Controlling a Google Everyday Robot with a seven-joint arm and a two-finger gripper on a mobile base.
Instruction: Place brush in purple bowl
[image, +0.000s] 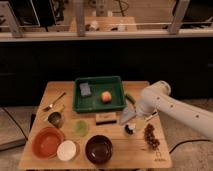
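The purple bowl stands near the table's front edge, in the middle. The brush lies right of the wooden block; I see its small dark head and a short bit of white handle, and the rest is hidden under my arm. My gripper hangs low over the table right of the green tray's front corner, directly above the brush's head. The bowl is a short way to the front left of the gripper.
A green tray holds an orange and a blue sponge. A wooden block, a green cup, a metal cup, a spoon, an orange-red bowl, a white bowl and dark red grapes are also on the table.
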